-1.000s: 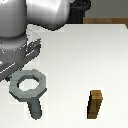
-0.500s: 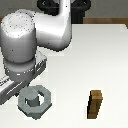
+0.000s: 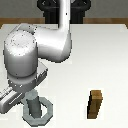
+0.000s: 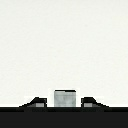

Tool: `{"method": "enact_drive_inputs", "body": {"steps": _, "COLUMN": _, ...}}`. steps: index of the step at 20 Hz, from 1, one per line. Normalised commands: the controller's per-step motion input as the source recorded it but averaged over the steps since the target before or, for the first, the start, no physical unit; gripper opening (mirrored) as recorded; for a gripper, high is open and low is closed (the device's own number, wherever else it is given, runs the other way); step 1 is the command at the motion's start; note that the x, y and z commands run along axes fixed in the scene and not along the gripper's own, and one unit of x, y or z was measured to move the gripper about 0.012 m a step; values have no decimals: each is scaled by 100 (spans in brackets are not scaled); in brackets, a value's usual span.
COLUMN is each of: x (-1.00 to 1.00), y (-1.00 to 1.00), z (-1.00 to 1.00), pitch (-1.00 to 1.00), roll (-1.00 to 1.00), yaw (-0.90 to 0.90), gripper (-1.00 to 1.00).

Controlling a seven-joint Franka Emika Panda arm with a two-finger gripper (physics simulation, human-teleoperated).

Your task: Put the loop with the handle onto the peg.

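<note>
The loop with the handle point(image 3: 46, 114), a grey faceted ring, lies low on the table around the foot of the peg point(image 3: 33, 105). This peg is an upright grey cylinder that rises through the ring's hole. The arm's white hand point(image 3: 17, 96) hangs just to the exterior view's left of the ring and hides its handle. In the wrist view my gripper point(image 4: 64, 103) has a grey square piece, the handle point(image 4: 65, 96), between its two dark fingertips point(image 4: 36, 102). The fingers stand close on either side of it.
A brown wooden block point(image 3: 95, 104) stands upright on the white table point(image 3: 100, 60), to the exterior view's right of the peg. The arm's bulky white links point(image 3: 40, 45) fill the exterior view's left half, and its dark base point(image 3: 65, 7) is at the back.
The ring has come down from above the peg to sit around its base. The arm has lowered with it and now looms larger.
</note>
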Motion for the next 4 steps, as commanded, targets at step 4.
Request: {"method": "enact_drive_inputs", "body": {"steps": 4, "x": 0, "y": 0, "z": 0, "pitch": 0, "roll": 0, "yaw": 0, "gripper": 100}}
